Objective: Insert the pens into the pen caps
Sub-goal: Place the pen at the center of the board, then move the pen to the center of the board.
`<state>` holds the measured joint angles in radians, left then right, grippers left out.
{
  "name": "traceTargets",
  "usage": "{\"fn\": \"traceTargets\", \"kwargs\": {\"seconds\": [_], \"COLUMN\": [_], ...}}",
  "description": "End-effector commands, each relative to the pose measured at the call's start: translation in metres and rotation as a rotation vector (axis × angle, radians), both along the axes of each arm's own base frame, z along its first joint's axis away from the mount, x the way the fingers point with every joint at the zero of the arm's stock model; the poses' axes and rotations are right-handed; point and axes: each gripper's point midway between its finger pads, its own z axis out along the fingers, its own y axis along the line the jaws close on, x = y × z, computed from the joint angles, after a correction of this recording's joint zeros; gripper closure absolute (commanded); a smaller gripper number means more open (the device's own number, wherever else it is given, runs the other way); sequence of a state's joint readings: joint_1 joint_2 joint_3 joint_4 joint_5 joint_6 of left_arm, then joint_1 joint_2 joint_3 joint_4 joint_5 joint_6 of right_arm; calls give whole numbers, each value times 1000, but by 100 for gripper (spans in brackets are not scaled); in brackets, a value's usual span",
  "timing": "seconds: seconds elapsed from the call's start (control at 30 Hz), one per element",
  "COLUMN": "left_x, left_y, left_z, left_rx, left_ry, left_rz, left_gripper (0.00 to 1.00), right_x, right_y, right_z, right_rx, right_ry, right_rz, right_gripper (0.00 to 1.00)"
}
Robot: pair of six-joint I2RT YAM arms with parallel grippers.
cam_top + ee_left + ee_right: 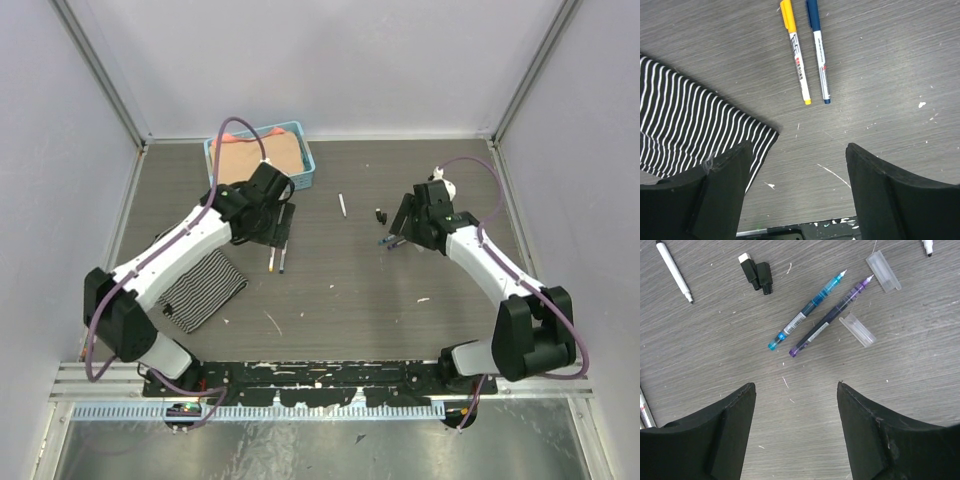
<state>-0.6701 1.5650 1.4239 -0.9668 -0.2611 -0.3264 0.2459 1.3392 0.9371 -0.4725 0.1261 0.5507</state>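
Currently yellow pen (796, 55), blue pen (819, 52) capped; teal pen (807, 310), purple pen (832, 315) uncapped; your left gripper (797, 185) & right gripper (795, 425) open.

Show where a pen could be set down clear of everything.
Free: tabletop between striped cloth and right arm; far edge right of blue basket. Crowded: by the right gripper, among teal pen, purple pen and clear caps.

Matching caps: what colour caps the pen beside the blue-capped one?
Yellow; the cap shows best in left wrist view.
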Motion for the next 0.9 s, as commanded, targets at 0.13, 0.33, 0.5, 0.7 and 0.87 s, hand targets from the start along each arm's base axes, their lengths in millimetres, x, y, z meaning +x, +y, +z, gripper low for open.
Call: {"fn": "traceTargets", "kwargs": {"seconds": [0.13, 0.33, 0.5, 0.7, 0.87], "left_x": [-9, -13, -18, -20, -20], "left_y": [17, 17, 23, 27, 28], "left_z": [38, 54, 57, 49, 51], "left_rx": [-66, -131, -128, -97, -99], "left_ry": [-116, -211, -235, -204, -210], "left_rz": [-7, -62, -67, -61, -61], "left_gripper": [14, 13, 13, 14, 14], "right_x": [41, 39, 40, 43, 44], "right_y": [-16, -30, -27, -20, -20], "right_z": [20, 0, -13, -28, -40], "right_rx": [-80, -132, -117, -84, -94], "right_ry": [-81, -21, 9, 41, 70], "right_rz": [-84, -167, -184, -180, -193], "right_gripper": [31, 43, 49, 53, 56]}}
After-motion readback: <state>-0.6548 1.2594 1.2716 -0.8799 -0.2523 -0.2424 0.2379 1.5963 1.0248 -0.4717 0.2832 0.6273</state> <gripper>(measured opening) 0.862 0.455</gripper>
